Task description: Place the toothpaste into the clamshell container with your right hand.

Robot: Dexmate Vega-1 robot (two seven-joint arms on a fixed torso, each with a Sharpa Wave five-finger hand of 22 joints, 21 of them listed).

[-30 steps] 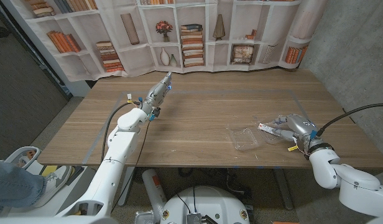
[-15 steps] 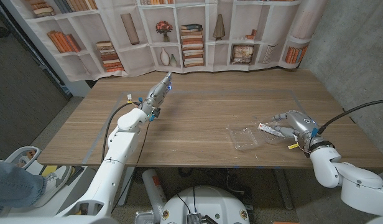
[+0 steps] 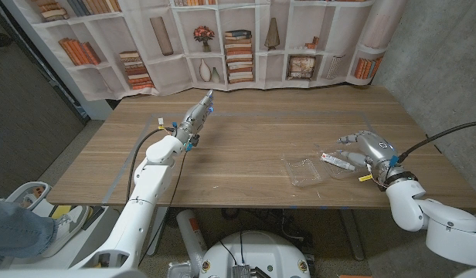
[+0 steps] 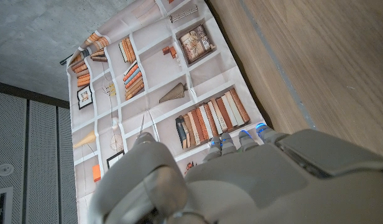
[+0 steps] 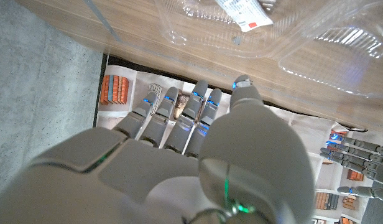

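Observation:
The toothpaste (image 3: 335, 160), a white tube with a red end, lies on the table across the clear clamshell container (image 3: 304, 171), which is spread wide at the front right. In the right wrist view the toothpaste tube (image 5: 244, 12) rests on the clear plastic of the clamshell container (image 5: 341, 46). My right hand (image 3: 367, 149) hovers just right of the tube with its fingers spread and nothing in them. The right hand's fingers (image 5: 179, 115) stop short of the tube. My left hand (image 3: 195, 116) is raised over the table's left part, fingers straight, holding nothing.
The wooden table (image 3: 253, 131) stretches bare between the two hands. A bookshelf-print curtain (image 3: 222, 38) hangs behind its far edge. The table's right edge (image 3: 423, 147) lies close behind my right hand.
My right hand has lifted and drawn back a little from the tube, its fingers spreading. The tube and the container stay where they were. The left arm has not moved.

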